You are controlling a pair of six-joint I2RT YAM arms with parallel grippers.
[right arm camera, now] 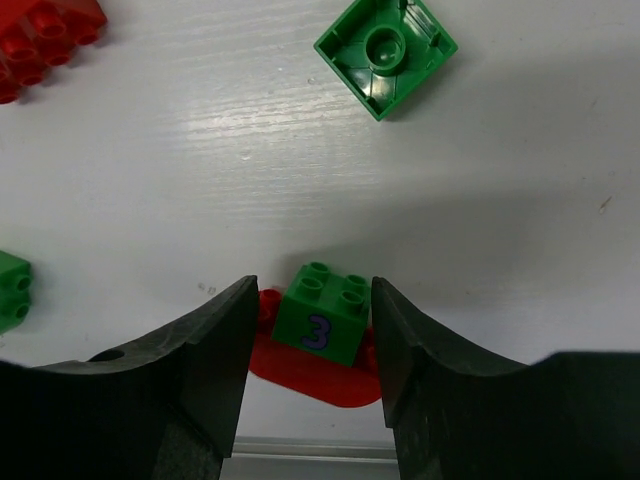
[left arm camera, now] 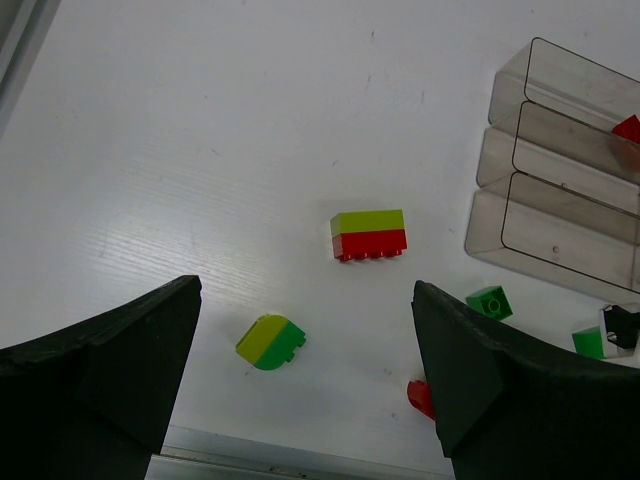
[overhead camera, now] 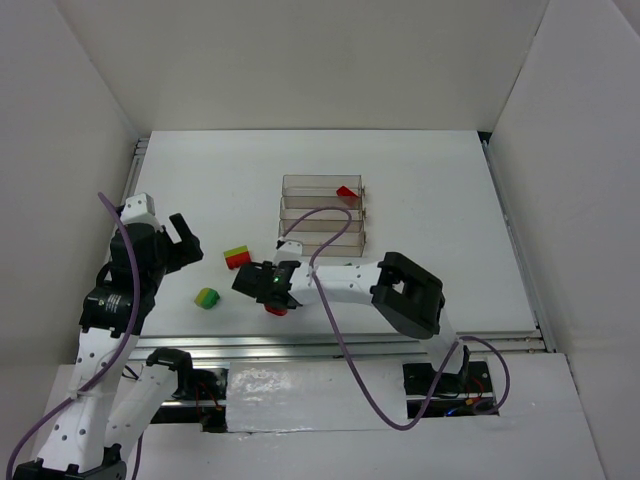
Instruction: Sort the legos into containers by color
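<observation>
My right gripper (right arm camera: 314, 285) is low over the table near the front edge. Its fingers straddle a green brick marked "3" (right arm camera: 320, 318) that sits on a flat red rounded piece (right arm camera: 310, 378). The right finger is against the brick and a thin gap shows on the left. My left gripper (left arm camera: 305, 292) is wide open and empty, above a yellow-green and green rounded stack (left arm camera: 270, 342). A yellow-green on red stack (left arm camera: 369, 235) lies beyond it. The three clear containers (overhead camera: 322, 212) stand at mid table, with one red brick (overhead camera: 347, 191) in the far one.
A loose green brick lies upside down (right arm camera: 385, 52) just beyond my right gripper. The red studs of the stack (right arm camera: 40, 35) are at its upper left, and another green piece (right arm camera: 12, 290) is at its left edge. The table's metal front rail (overhead camera: 340, 345) runs close in front of the right gripper.
</observation>
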